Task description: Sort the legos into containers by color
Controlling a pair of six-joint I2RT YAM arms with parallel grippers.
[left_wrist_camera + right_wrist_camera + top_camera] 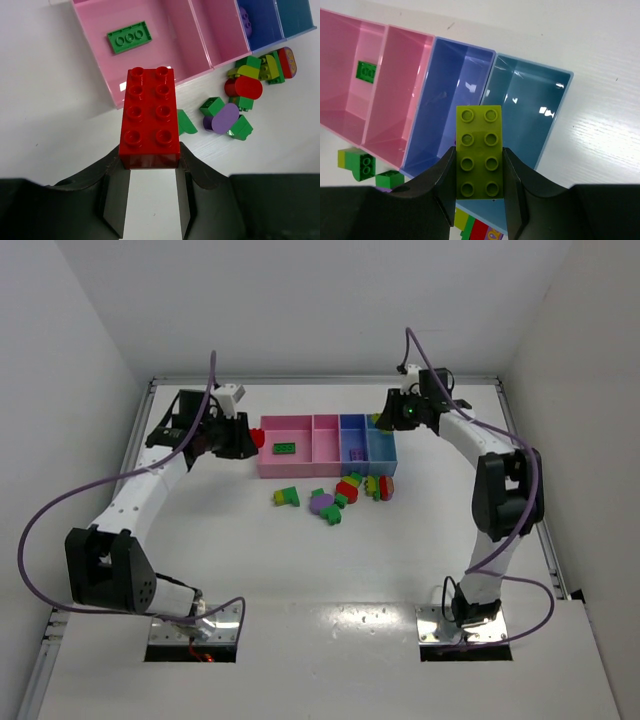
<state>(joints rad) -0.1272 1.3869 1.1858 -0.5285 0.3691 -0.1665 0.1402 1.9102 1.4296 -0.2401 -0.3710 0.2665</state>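
My left gripper (250, 437) is shut on a red two-by-four lego (149, 117) and holds it just left of the wide pink bin (275, 430), above that bin's near corner in the left wrist view. A green lego (129, 37) lies in that bin. My right gripper (380, 420) is shut on a yellow-green two-by-four lego (480, 150), over the wall between the blue-violet bin (450, 95) and the light blue bin (530, 110). A purple piece (245, 17) lies in the blue-violet bin. The narrow pink bin (325, 445) holds nothing I can see.
Loose legos lie just in front of the bins: a green one (287, 497), a purple one (322, 503), a red one (347, 490) and a mixed-colour stack (378, 485). White walls and a metal rail (135, 440) border the table.
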